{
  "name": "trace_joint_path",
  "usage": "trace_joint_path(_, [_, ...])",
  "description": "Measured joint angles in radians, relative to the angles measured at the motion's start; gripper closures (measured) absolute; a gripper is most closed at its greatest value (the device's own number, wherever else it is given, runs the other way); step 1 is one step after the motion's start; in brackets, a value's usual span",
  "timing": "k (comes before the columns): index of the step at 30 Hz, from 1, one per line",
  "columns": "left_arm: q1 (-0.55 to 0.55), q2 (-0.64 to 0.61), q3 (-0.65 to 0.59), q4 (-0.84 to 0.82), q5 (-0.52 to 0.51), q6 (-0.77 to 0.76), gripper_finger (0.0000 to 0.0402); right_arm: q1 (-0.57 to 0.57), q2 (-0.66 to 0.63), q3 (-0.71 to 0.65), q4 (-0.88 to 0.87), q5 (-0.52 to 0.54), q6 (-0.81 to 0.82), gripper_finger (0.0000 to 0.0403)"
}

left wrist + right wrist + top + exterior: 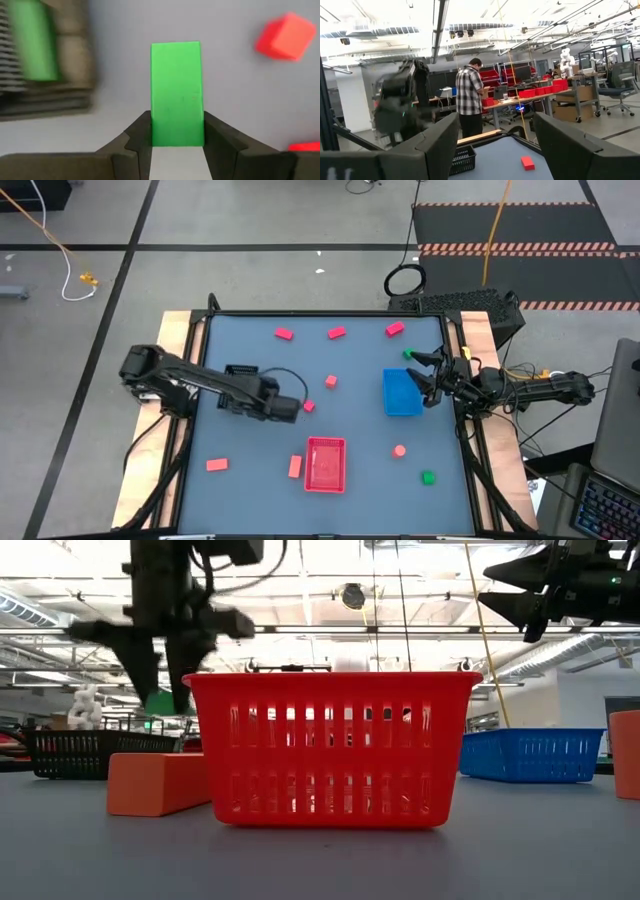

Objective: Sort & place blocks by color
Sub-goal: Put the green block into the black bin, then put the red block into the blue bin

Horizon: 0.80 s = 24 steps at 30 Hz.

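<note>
Red tray (330,750) stands closest in the low view, with a salmon block (158,782) just beside it. Left gripper (177,132) grips a green block (176,92) above the table, near the black tray (240,370). Right gripper (428,380) waits with fingers spread over the blue tray (402,393).

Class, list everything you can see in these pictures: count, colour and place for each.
Trays: 3; black left, blue right, red front middle.
Magenta blocks: 3; in a row along the far edge.
Salmon blocks: 5; two mid-table, three towards the front.
Green blocks: 4; one held, one in the black tray, one by the right pincer, one front right.
Person: 1; checked shirt, in the room behind.
Left pincer: shut on a green block, beside the black tray.
Right pincer: open, above the blue tray's edge.
</note>
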Motion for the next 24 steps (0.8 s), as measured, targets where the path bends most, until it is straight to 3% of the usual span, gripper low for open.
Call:
trace_joint_path(7, [0.094,-0.074,-0.027,-0.32,-0.035,-0.034,0.0258,0.0,0.0,0.0,-0.009,0.001,0.004,0.0149])
trace_joint_path(14, [0.192,-0.082,-0.108,-0.224,-0.037,0.064,0.0248,0.0,0.0,0.0,-0.021,0.001,0.006,0.0149])
trace_joint_path(24, [0.277,-0.075,-0.135,-0.228,-0.074,0.2,0.0144,0.0,0.0,0.0,-0.05,0.003,-0.016,0.0149])
